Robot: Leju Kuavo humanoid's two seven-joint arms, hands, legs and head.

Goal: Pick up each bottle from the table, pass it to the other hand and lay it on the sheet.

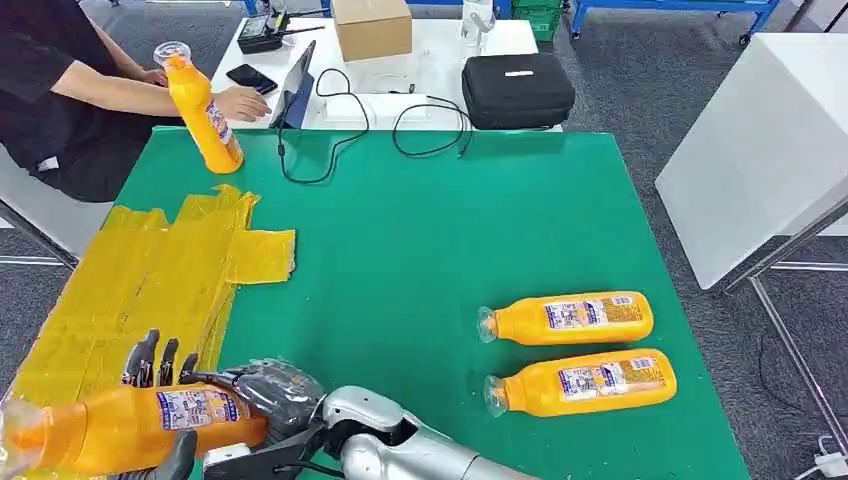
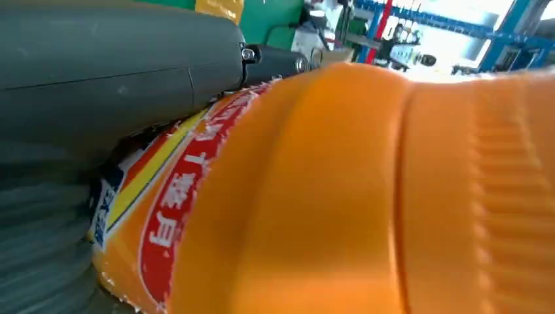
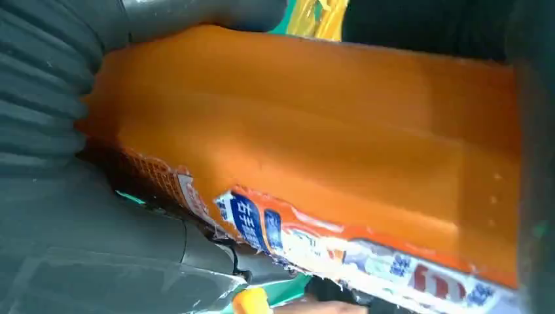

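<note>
An orange bottle [image 1: 130, 425] [image 2: 360, 196] [image 3: 314, 131] with a blue, white and red label hangs on its side over the near edge of the yellow sheet [image 1: 150, 270], cap to the left. My right hand [image 1: 270, 390] [image 3: 78, 229] reaches across from the right and grips its base end. My left hand [image 1: 160, 365] [image 2: 98, 78] holds its middle, dark fingers standing up behind it and the thumb against the label. Two more orange bottles [image 1: 570, 318] [image 1: 585, 382] lie side by side on the green table [image 1: 430, 230] at the right.
A further orange bottle [image 1: 205, 110] stands upright at the table's far left corner, next to a seated person's hand [image 1: 240, 102]. Black cables [image 1: 340, 130] trail over the far edge. Behind are a white desk with a black case [image 1: 517, 90] and a cardboard box [image 1: 371, 27].
</note>
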